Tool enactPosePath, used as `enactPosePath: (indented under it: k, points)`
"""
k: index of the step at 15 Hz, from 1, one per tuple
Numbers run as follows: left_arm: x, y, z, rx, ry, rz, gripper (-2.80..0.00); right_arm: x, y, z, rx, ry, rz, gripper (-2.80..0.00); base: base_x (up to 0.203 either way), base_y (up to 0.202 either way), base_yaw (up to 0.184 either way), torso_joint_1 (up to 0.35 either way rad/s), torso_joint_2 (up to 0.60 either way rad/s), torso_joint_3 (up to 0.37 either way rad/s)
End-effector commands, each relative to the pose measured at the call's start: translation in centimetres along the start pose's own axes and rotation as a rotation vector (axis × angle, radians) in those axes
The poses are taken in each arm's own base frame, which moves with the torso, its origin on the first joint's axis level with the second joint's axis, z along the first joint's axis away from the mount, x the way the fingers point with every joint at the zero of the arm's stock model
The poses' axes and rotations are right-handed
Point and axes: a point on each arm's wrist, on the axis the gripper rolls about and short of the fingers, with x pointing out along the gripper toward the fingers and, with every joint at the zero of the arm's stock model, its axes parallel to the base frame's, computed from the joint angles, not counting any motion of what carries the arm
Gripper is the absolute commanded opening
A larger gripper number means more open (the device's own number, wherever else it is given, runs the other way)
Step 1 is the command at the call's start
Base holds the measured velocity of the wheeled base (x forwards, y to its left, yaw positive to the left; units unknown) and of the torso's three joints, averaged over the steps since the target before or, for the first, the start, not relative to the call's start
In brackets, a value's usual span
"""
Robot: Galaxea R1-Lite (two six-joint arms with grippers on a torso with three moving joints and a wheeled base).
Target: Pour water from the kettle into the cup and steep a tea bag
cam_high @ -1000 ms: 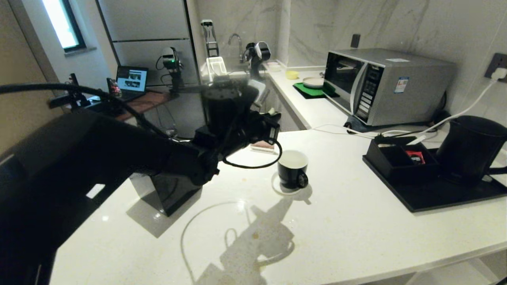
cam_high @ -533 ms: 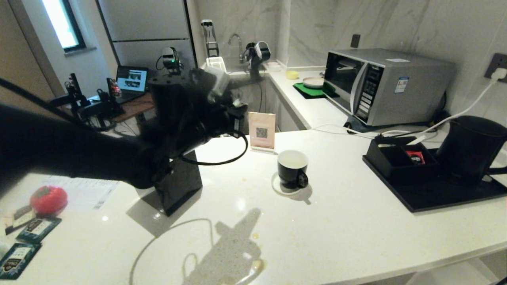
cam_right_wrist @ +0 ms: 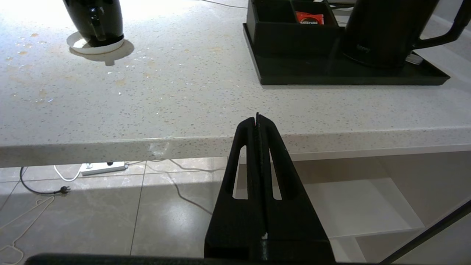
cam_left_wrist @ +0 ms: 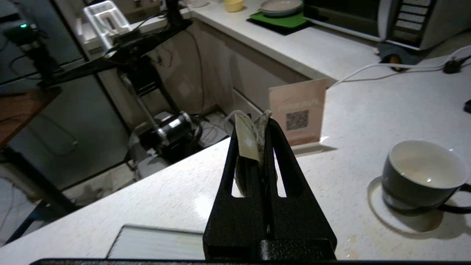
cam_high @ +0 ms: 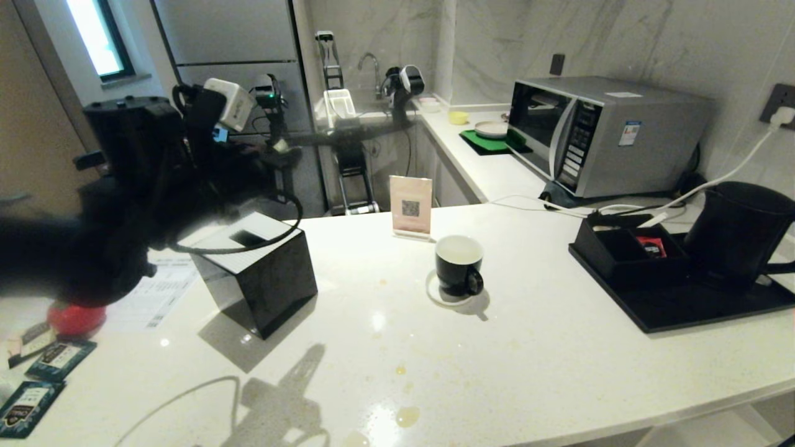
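My left gripper (cam_left_wrist: 253,123) is shut on the tea bag (cam_left_wrist: 246,141); its pale tag and a loop of string stick out between the fingertips. In the head view that gripper (cam_high: 286,155) hangs high at the left, above the black cube and well left of the cup (cam_high: 458,266). The black cup stands on a white coaster, and the water (cam_left_wrist: 427,165) shows pale inside it. At the far right the black kettle (cam_high: 739,233) stands on its tray. My right gripper (cam_right_wrist: 257,119) is shut on nothing, parked higher than the counter top, just out past its front edge.
A black cube with a white slotted top (cam_high: 258,279) sits left of the cup, with a QR sign (cam_high: 410,207) behind. The black tray (cam_high: 683,313) holds a compartment box (cam_high: 621,251) with a red packet (cam_high: 652,247). Microwave (cam_high: 596,133) behind. Teal packets (cam_high: 37,379) and a red ball (cam_high: 74,318) lie far left. Drops (cam_high: 407,415) wet the front.
My left arm has swung to the left and back, away from the cup, and no longer covers the black cube and the sign. The cup and kettle have not moved.
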Motion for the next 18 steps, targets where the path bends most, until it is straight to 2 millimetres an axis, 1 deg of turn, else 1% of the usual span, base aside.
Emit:
enactPosePath:
  k: [1, 3, 9, 13, 18]
  points:
    - [-1.9, 1.0, -0.2, 0.009, 0.013, 0.036, -2.8, 0.0, 0.0, 0.0, -0.001, 0.0, 0.001, -2.8, 0.0, 0.0, 0.0, 0.0, 0.0, 0.0]
    - [-2.7, 1.5, -1.4, 0.005, 0.056, 0.056, -2.8, 0.0, 0.0, 0.0, -0.001, -0.001, 0.001, -2.8, 0.0, 0.0, 0.0, 0.0, 0.0, 0.0]
    - [-4.4, 4.1, -4.6, -0.018, 0.176, 0.151, -2.8, 0.0, 0.0, 0.0, -0.001, -0.001, 0.001, -2.8, 0.0, 0.0, 0.0, 0.0, 0.0, 0.0]
    - [-5.7, 3.8, -6.4, -0.035, 0.248, 0.153, -2.8, 0.0, 0.0, 0.0, -0.001, -0.001, 0.001, -2.8, 0.0, 0.0, 0.0, 0.0, 0.0, 0.0]
    - [-5.6, 3.7, -6.9, -0.041, 0.267, 0.151, -2.8, 0.0, 0.0, 0.0, -0.001, -0.001, 0.001, -2.8, 0.0, 0.0, 0.0, 0.0, 0.0, 0.0]
